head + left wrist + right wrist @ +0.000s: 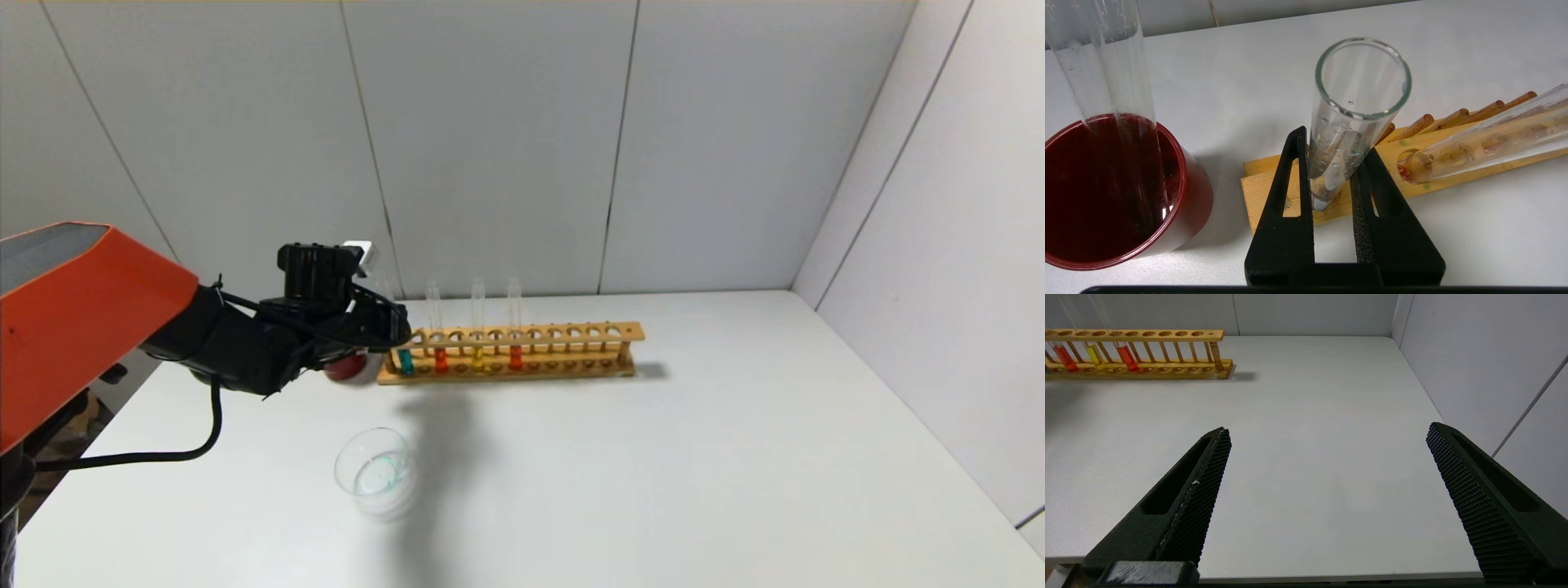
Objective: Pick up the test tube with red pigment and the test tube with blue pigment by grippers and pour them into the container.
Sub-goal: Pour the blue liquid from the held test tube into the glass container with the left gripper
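A wooden rack [571, 333] stands at the back of the table. The test tube with blue pigment [406, 359] sits tilted in the rack's left end hole. My left gripper [400, 327] is shut on its glass [1359, 102] just above the rack top [1265, 183]. Two test tubes with red pigment [441, 359] [515, 357] stand further along, the nearer one [1486, 139] right beside the held tube. The container [375, 472], a clear dish with a teal trace inside, is in front of the rack. My right gripper [1327, 430] hangs open over bare table.
A dark red cup [1114, 192] with a bare clear tube [1098, 61] in it stands just left of the rack's end, close to my left gripper. A yellow-liquid tube [478, 359] stands between the red ones. Walls close the back and right sides.
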Robot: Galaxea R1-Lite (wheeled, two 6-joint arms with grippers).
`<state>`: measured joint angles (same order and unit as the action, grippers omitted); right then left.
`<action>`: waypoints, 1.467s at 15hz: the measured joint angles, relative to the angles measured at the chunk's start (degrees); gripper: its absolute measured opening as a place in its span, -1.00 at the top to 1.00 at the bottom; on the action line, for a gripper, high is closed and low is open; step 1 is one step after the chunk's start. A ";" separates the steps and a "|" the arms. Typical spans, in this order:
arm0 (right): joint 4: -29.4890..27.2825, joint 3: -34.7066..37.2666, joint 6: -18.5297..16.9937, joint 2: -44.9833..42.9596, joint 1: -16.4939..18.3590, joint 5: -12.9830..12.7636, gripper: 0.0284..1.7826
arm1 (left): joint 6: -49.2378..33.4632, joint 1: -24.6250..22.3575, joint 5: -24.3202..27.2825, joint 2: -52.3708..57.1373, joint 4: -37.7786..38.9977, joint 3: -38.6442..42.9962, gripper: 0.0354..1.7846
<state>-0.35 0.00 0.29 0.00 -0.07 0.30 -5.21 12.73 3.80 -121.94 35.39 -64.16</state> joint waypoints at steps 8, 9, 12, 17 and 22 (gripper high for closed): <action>0.02 0.00 -0.02 0.00 0.02 0.02 -0.96 | 5.21 -0.13 -4.88 15.88 -12.61 -6.77 0.68; 0.00 0.00 0.00 0.00 -0.02 0.02 -0.96 | 5.28 -0.13 -4.95 18.38 -14.62 -7.23 0.68; 0.02 0.00 0.00 0.00 0.02 0.02 -0.96 | 5.30 -0.55 -5.14 25.20 -16.29 -5.30 0.68; 0.00 0.00 0.00 0.00 0.02 0.02 -0.96 | 11.07 -2.69 -4.64 33.77 -15.87 4.82 0.68; 0.02 0.00 0.00 0.00 0.02 0.00 -0.96 | 24.00 -8.22 8.51 38.13 -13.84 12.92 0.68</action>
<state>-0.33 0.00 0.29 0.00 -0.05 0.30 18.80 4.51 12.31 -83.81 21.55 -51.24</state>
